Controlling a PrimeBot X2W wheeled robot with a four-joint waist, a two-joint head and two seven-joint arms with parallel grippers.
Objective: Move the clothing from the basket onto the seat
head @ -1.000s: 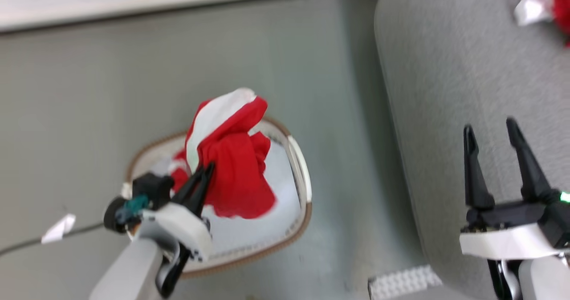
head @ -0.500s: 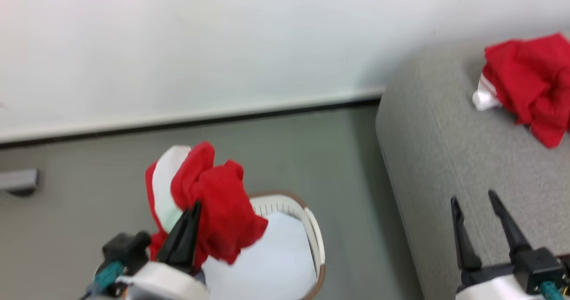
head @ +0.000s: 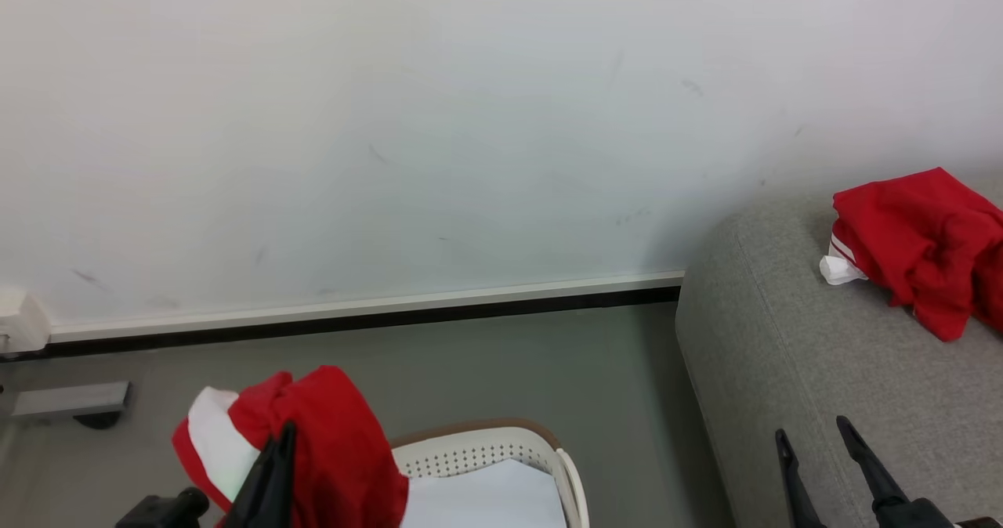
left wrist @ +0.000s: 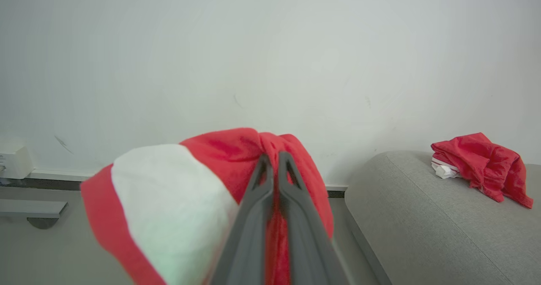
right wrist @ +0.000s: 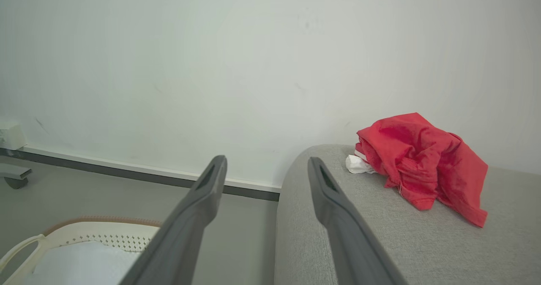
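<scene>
Clothing (left wrist: 219, 158): one red garment with a white panel is pinched in your left gripper (left wrist: 274, 160). The two dark fingers are pressed together on a fold near the top of the bundle, and the rest bunches round the fingers and hangs below them. The garment is held clear above the basket (head: 486, 451), at the near left of the scene. Inside the basket lies a flat white sheet (head: 486, 497). The basket's near portion is cut off, so you cannot confirm it is emptied. Your right gripper (right wrist: 266, 162) stands with its fingers wide apart and nothing between them, near the left edge of the seat (head: 783, 356). Farther right on the seat, towards the wall, a second red garment (head: 917, 246) lies crumpled, with white trim showing at its left.

Assessment: the fabric looks light, soft and limp. Expect it to sag, swing and trail in transit, and a thin pinched fold may slip. Breakage is no concern. The hold on a gathered fold appears sound. Carry the garment high enough for the hanging tail to clear the basket rim and the seat's rounded edge, then release it over the cushion.
</scene>
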